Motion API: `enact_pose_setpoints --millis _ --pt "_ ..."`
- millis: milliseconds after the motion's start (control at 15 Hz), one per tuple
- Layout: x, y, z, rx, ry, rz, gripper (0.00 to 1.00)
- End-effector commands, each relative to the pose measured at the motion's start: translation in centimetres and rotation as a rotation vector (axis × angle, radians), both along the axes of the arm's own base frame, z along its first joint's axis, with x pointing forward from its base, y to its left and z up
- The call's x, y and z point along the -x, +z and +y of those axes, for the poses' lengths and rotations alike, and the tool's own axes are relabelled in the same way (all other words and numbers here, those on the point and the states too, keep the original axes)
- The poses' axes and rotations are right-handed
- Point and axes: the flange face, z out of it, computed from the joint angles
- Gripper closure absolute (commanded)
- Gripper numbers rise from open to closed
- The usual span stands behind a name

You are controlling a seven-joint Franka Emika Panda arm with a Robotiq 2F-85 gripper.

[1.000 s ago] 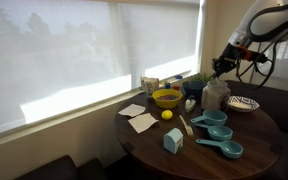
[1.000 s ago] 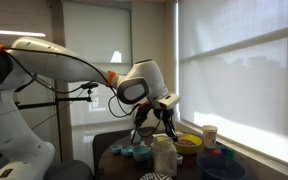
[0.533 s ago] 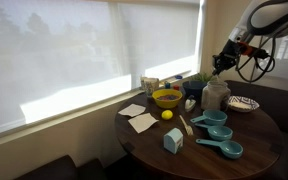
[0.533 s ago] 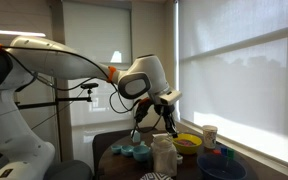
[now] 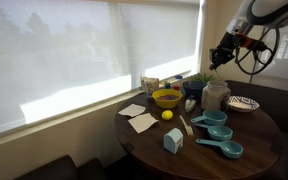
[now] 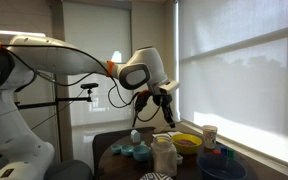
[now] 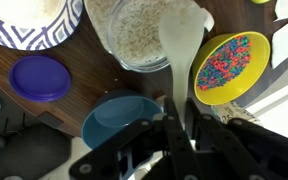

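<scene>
A round dark table (image 5: 267, 128) is seen at the lower right of an exterior view, and a glass jar (image 5: 216, 95) of pale grain is set on it. In the wrist view, a yellow bowl (image 7: 229, 65) of coloured sprinkles is shown at the right, a blue bowl (image 7: 119, 118) at lower centre and a purple lid (image 7: 39, 78) at the left. A white spoon (image 7: 184, 45) is gripped by the closed fingers of the gripper (image 7: 180, 118) and held above the jar.

Yellow bowl of sprinkles (image 7: 266, 58), purple lid (image 7: 39, 78), blue bowl (image 7: 114, 116) — teal measuring cups (image 5: 220, 131) nearby.
</scene>
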Motion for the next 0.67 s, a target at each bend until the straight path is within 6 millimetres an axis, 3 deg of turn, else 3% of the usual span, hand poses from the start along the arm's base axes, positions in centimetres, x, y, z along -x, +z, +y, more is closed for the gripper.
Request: enact_pose_setpoints --millis 0,467,533,600 --pt "0.4 1.1 3.8 0.019 0.080 0.008 0.97" --pt "1.3 0.0 11.3 0.029 0.241 0.046 0.97" --pt "1.3 -0.3 12.0 0.040 0.260 0.051 0.97" --pt "0.5 0.1 10.9 0.036 0.218 0.039 0.87"
